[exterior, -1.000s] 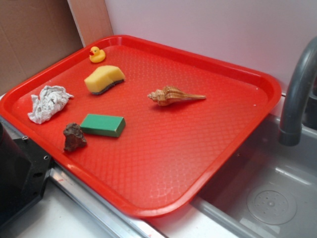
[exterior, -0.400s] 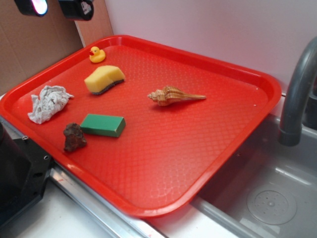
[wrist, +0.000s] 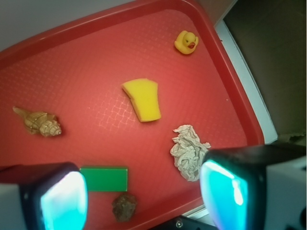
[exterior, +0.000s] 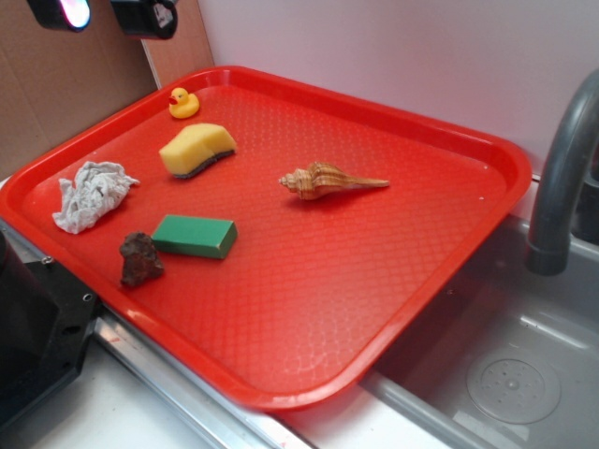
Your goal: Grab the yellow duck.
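The yellow duck (exterior: 182, 103) is a tiny rubber toy with a red-orange beak, sitting in the far left corner of the red tray (exterior: 449, 140). From the wrist camera the yellow duck (wrist: 186, 42) appears at the upper right. My gripper (exterior: 108, 14) hangs high above the tray's left corner, only its fingertips showing at the top edge of the exterior view. In the wrist view the gripper (wrist: 144, 199) is open, its fingers wide apart with nothing between them, well above the tray (wrist: 72, 72).
On the tray lie a yellow sponge wedge (exterior: 197, 150), a crumpled grey cloth (exterior: 91, 194), a green block (exterior: 195, 236), a brown rock (exterior: 139, 258) and a seashell (exterior: 328, 180). A sink (exterior: 505, 374) with a grey faucet (exterior: 562, 178) lies to the right.
One second ago the gripper was out of the exterior view; its fingertips came in at the top left. It is moving now. Nothing on the tray moved.
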Available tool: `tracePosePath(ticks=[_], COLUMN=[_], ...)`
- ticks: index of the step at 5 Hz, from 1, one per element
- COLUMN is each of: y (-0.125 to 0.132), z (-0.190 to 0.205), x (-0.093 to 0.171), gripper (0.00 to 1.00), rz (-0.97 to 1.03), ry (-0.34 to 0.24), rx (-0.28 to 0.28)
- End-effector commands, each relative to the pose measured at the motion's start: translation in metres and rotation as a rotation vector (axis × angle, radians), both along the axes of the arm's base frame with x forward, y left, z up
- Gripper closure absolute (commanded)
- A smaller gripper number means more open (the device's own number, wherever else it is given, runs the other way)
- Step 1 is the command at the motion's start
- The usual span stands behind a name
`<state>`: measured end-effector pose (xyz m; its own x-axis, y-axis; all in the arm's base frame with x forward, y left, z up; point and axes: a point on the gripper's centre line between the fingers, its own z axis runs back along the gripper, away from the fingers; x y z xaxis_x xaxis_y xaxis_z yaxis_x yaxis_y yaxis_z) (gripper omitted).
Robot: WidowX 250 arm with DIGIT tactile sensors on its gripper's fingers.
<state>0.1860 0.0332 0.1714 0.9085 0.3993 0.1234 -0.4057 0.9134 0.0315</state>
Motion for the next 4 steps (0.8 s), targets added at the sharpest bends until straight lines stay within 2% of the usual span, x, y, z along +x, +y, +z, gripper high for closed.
tracePosePath(ticks=[1,2,3,4], y=[0.066,0.086,0.105,0.116], z=[-0.05,-0.067,-0.081,-0.093], x=[0.046,0.059,0.073,0.093], gripper=[0.0,0.0,0.0,0.0], rz=[0.458,0.536,0.565,0.537], ry=[-0.053,-0.083,-0.116,-0.116], rx=[0.068,0.079,0.027,-0.016])
